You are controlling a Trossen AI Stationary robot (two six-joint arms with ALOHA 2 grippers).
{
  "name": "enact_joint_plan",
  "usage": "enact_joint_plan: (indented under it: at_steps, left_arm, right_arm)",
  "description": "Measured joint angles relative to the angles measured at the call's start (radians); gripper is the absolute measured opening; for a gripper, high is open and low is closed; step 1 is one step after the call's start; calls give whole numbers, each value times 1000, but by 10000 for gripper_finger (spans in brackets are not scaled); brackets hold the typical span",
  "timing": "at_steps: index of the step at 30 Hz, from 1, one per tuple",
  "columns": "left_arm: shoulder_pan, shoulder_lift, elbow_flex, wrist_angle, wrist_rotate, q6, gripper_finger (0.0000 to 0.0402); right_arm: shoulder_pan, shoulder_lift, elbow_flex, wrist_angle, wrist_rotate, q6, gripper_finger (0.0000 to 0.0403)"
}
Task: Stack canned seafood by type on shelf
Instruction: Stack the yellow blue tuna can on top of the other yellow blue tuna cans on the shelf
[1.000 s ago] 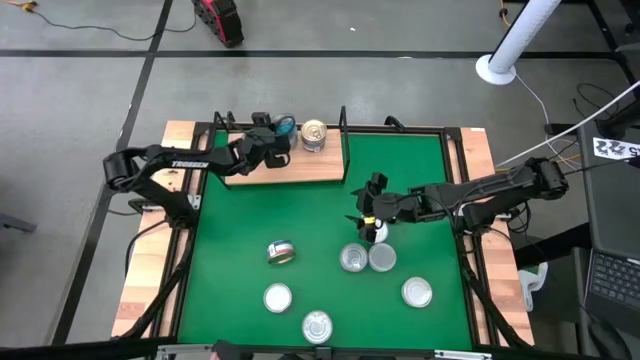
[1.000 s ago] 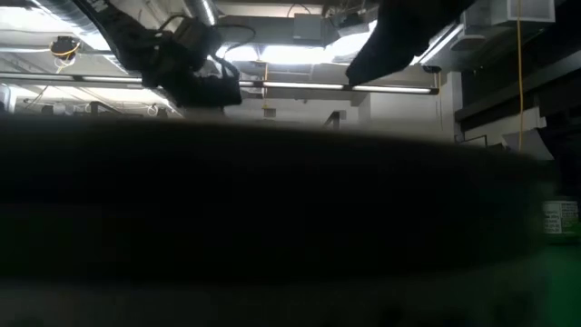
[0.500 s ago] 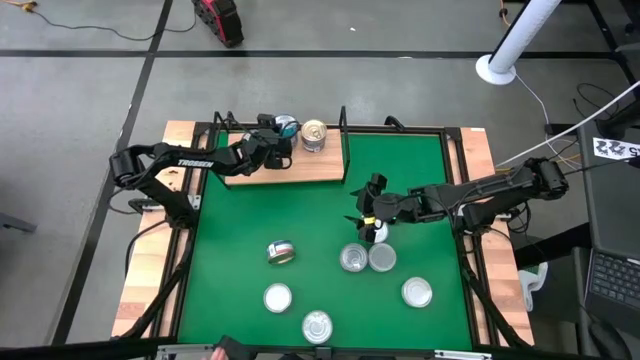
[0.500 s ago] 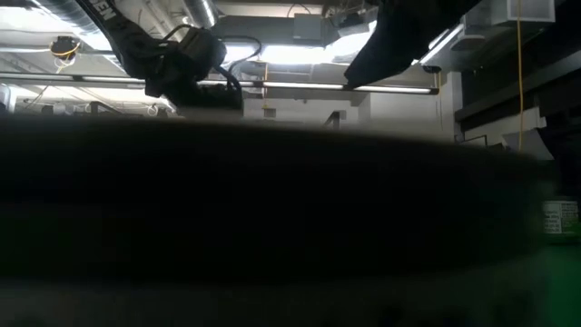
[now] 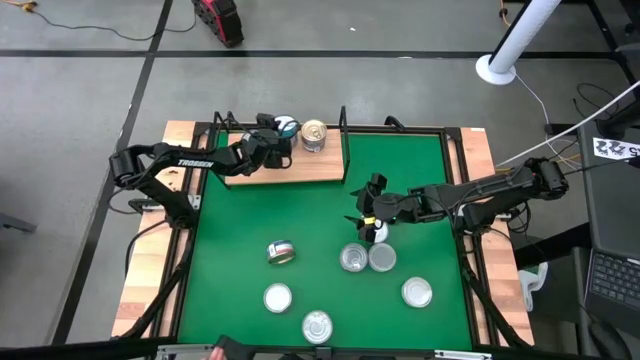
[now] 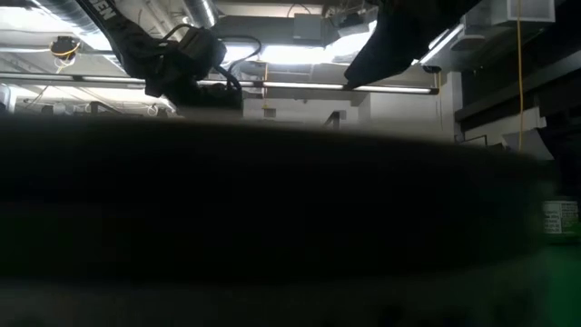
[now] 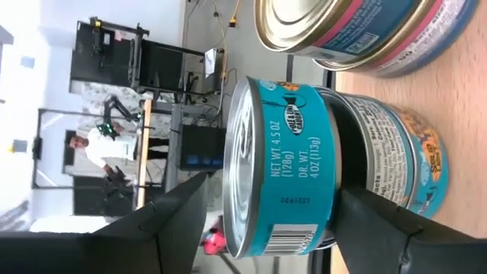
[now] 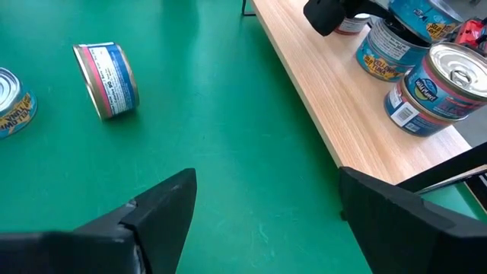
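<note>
My left gripper reaches over the wooden shelf at the table's far side, rolled on its side and opening around a teal-labelled tin. That tin is directly above a second teal tin that stands on the shelf board. A pink-and-blue tin stands on the shelf to their right. My right gripper is open and empty over the green mat, near the mat's middle. Several more tins lie on the mat's near half. My left gripper is letting go of the upper teal tin between its two fingers, one by the silver lid, the other at the base, in the dark gap above the lower tin. The fingers come level from the table's left. The tin stays upright; whether it rests on the lower tin I cannot tell.
One tin lies on its side on the mat; it also shows in the right wrist view. Two tins stand close together just nearer than my right gripper. The shelf has thin black uprights at its ends.
My left gripper has moved down a little with the teal tin, over the shelf. The tin stays upright.
</note>
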Motion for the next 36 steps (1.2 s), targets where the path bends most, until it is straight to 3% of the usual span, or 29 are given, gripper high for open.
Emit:
enact_joint_plan:
  at_steps: [5, 30, 36]
  left_arm:
    - [-8, 0, 0, -19, 0, -96, 260]
    - [-27, -42, 0, -84, 2, -119, 260]
    - [-26, -42, 0, -85, 46, -172, 260]
  right_arm:
    - [0, 0, 0, 0, 0, 0, 317]
    - [0, 1, 0, -1, -1, 0, 317]
    - [0, 1, 0, -2, -1, 0, 317]
